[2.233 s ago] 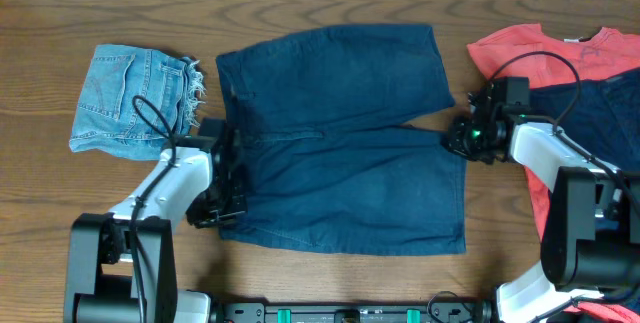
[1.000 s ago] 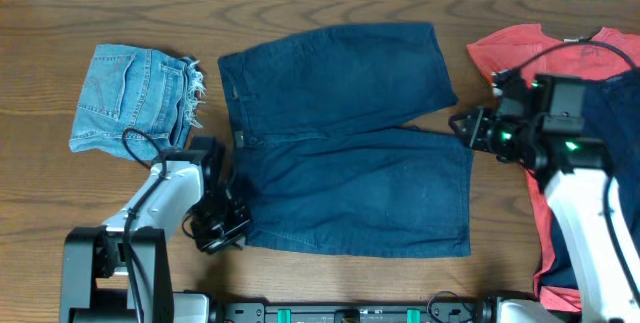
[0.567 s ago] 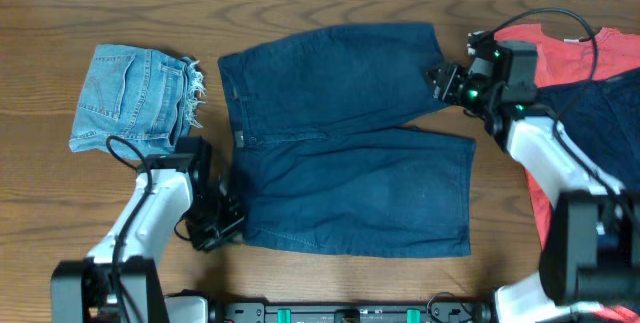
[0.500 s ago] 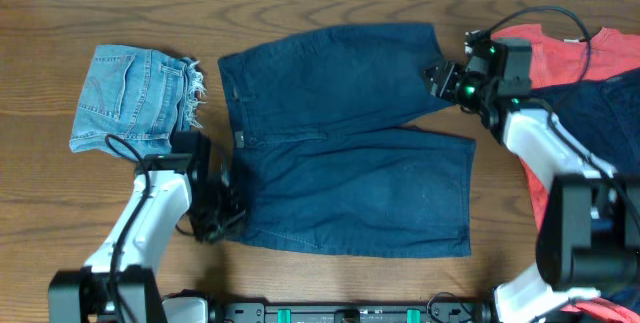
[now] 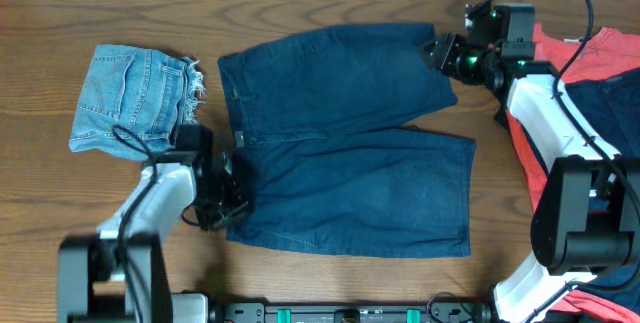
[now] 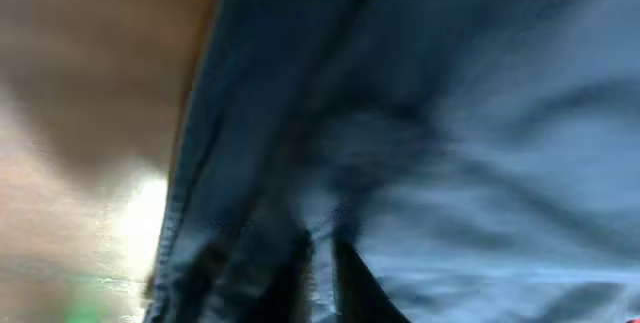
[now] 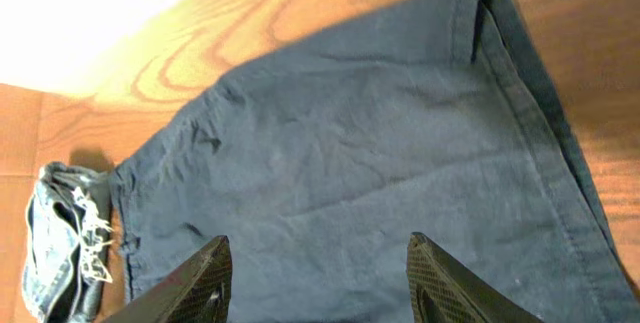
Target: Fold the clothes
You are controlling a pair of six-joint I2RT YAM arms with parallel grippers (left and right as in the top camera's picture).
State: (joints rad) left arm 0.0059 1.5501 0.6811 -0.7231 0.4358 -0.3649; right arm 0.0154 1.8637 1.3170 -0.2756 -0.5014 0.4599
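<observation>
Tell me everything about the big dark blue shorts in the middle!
The dark blue shorts look like soft, wrinkled cloth. They lie flat on the wooden table, waistband toward the left, both hemmed legs pointing right. The left pincer is shut on the waistband's near corner; the open right pincer hovers over the far leg.

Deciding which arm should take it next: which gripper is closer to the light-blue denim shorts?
Left. The left gripper is at the navy shorts waistband, close beside the denim shorts; the right gripper is across the navy shorts, at their far leg hem.
</observation>
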